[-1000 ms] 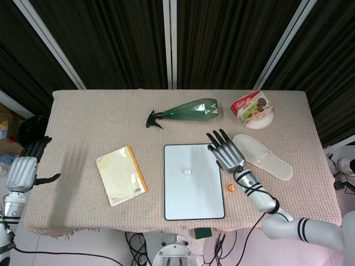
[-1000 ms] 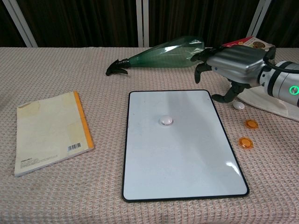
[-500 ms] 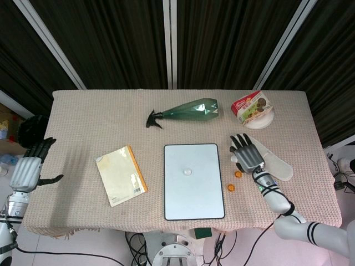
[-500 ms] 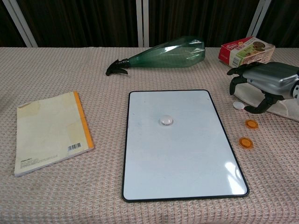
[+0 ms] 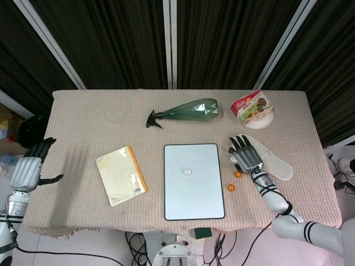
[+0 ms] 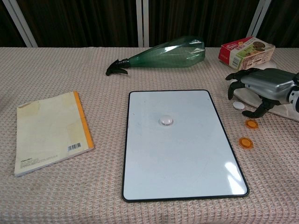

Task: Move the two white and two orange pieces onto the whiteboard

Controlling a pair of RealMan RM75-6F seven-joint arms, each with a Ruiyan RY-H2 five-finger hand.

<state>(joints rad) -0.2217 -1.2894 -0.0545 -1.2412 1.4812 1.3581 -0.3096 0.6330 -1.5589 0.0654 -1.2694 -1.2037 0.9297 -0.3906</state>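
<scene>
The whiteboard (image 5: 194,191) (image 6: 180,158) lies flat at the table's middle front, with one white piece (image 5: 188,172) (image 6: 166,121) on it. Right of the board, on the cloth, lie a second white piece (image 6: 238,105) and two orange pieces (image 6: 252,124) (image 6: 245,142), the latter also seen from the head (image 5: 238,174) (image 5: 231,188). My right hand (image 5: 246,154) (image 6: 264,91) hovers palm down over the loose white piece, fingers arched and apart, holding nothing. My left hand (image 5: 30,166) hangs open off the table's left edge.
A green spray bottle (image 5: 188,112) (image 6: 168,55) lies behind the board. A white slipper (image 5: 274,163) (image 6: 285,112) sits under and right of my right hand. A snack box (image 5: 252,107) (image 6: 245,51) on a plate is at the back right, a notebook (image 5: 121,175) (image 6: 49,130) at the left.
My right hand has moved right, from over the whiteboard's top right corner to the cloth beside it, and has come down over the loose white piece. The pieces have not moved.
</scene>
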